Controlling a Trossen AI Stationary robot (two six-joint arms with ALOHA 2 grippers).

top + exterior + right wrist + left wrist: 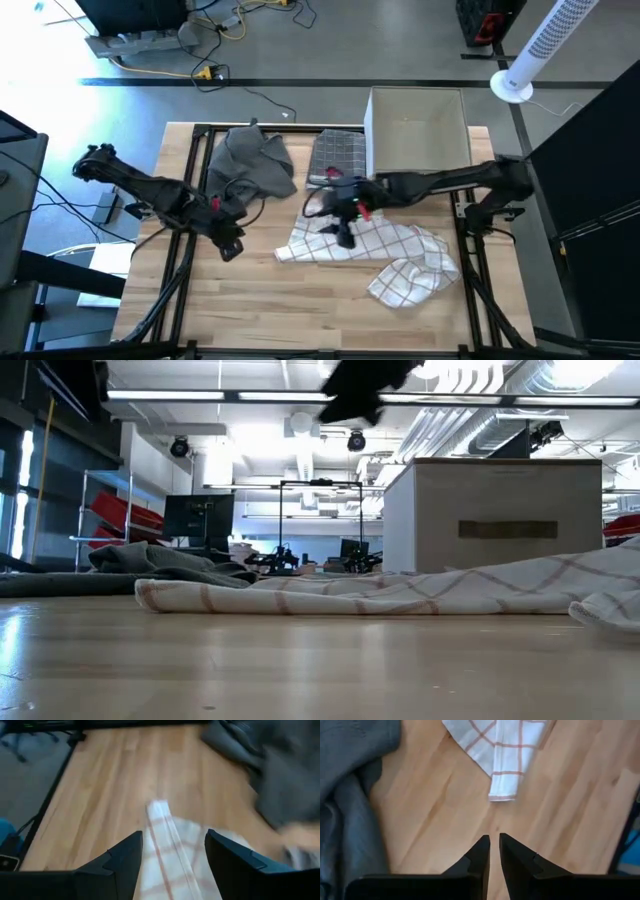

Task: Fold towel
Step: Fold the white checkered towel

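— While its dark fingers stand spread apart, where is the right gripper (pixel 345 238)?
— Above the near end of the white towel with thin red check lines (pixel 385 257), the arm reaching in from the table's right edge. In the right wrist view a narrow folded corner of that towel (pixel 165 845) lies between the fingers.

— And the left gripper (pixel 231 250)?
— Fingers nearly together, holding nothing, over bare wood, near the towel's corner (pixel 504 770). A crumpled grey cloth (pixel 252 160) lies just beside it.

— Room to move?
— Light wooden tabletop (pixel 250 300) lies bare toward the front edge. A beige box (pixel 418 130) stands behind the towel.
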